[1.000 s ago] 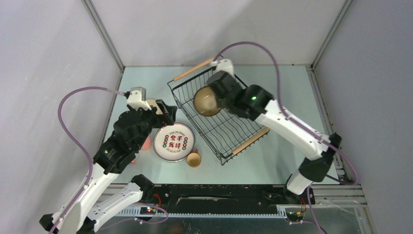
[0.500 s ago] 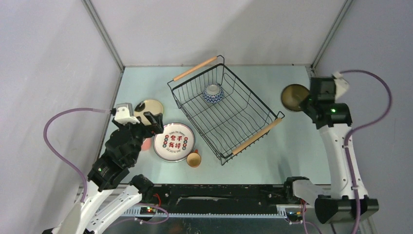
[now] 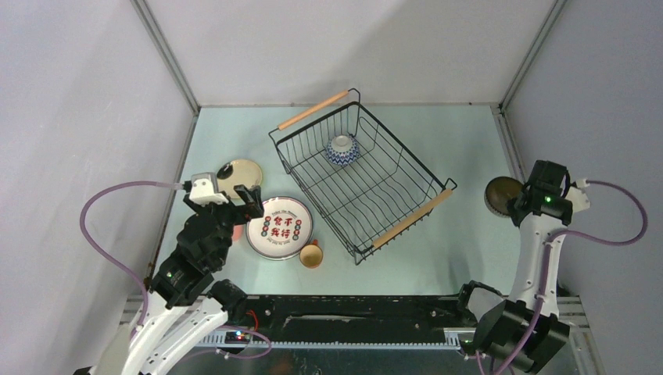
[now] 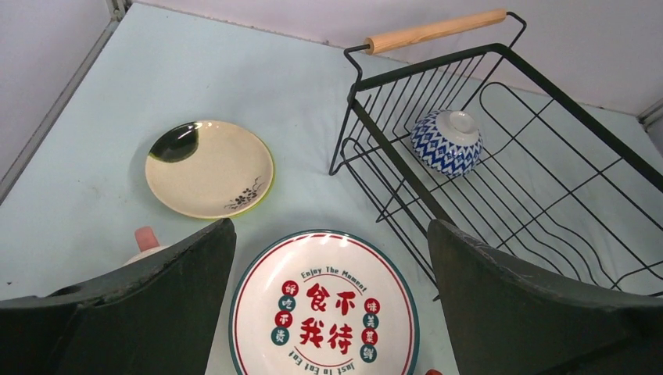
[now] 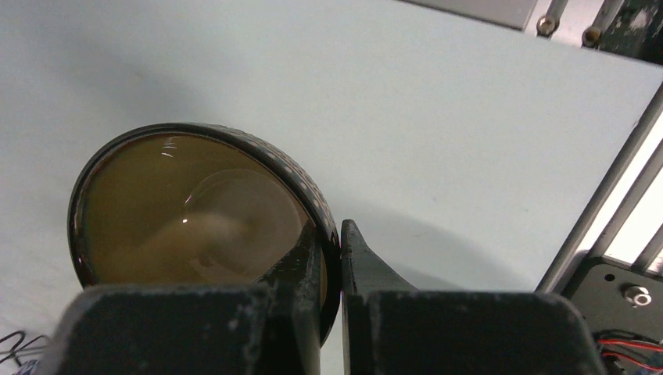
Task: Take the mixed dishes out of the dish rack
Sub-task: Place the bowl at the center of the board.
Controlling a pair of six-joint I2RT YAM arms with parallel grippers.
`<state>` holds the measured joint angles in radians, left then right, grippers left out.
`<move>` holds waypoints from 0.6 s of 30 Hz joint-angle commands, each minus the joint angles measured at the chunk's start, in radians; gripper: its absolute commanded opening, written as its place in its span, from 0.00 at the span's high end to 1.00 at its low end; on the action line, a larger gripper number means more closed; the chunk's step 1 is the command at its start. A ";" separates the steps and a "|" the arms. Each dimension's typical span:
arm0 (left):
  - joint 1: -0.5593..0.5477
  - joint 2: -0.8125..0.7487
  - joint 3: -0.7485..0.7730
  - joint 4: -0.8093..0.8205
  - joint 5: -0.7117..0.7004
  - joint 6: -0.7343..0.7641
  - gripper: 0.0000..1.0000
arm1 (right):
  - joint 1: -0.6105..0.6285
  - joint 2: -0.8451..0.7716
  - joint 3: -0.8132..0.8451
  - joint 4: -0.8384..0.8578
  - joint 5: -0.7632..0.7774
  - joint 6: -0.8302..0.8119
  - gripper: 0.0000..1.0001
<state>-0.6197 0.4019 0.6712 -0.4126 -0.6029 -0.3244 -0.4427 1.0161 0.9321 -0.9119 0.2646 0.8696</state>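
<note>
The black wire dish rack [image 3: 412, 219] stands mid-table and holds a blue-patterned bowl [image 3: 342, 150], upside down. My right gripper [image 3: 522, 201] is shut on the rim of a dark bowl with a brown inside [image 3: 497, 194], low over the table's far right; the wrist view shows its fingers pinching the rim [image 5: 338, 234] of the bowl [image 5: 188, 215]. My left gripper [image 3: 242, 201] is open and empty above the green-rimmed plate with red characters [image 3: 280, 227]. In the left wrist view the gripper [image 4: 330, 234] frames that plate [image 4: 324, 308], with the rack [image 4: 435, 30] and bowl [image 4: 447, 141] beyond.
A cream saucer [image 3: 239, 173] lies left of the rack and also shows in the left wrist view [image 4: 209, 167]. An orange cup [image 3: 311, 255] sits at the plate's near edge. A pink mug [image 4: 146, 241] peeks from behind my left finger. Metal frame rails border the right edge [image 5: 618, 180].
My right arm carried the brown bowl from over the rack out to the table's far right and lower. My left arm drew back toward the near left, uncovering the saucer.
</note>
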 commanded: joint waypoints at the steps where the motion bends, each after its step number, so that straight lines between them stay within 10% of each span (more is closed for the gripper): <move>1: -0.003 -0.013 -0.021 0.080 -0.045 0.028 0.01 | -0.015 -0.001 -0.110 0.216 -0.022 0.062 1.00; 12: 0.000 -0.031 -0.065 0.126 -0.059 0.044 0.01 | -0.017 0.179 -0.264 0.441 -0.083 -0.019 0.98; 18: 0.012 -0.043 -0.069 0.130 -0.055 0.045 0.00 | -0.014 0.229 -0.305 0.501 -0.090 -0.055 0.72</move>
<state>-0.6182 0.3752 0.6010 -0.3298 -0.6350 -0.3023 -0.4557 1.2327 0.6350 -0.5247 0.1776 0.8379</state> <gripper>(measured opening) 0.994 0.233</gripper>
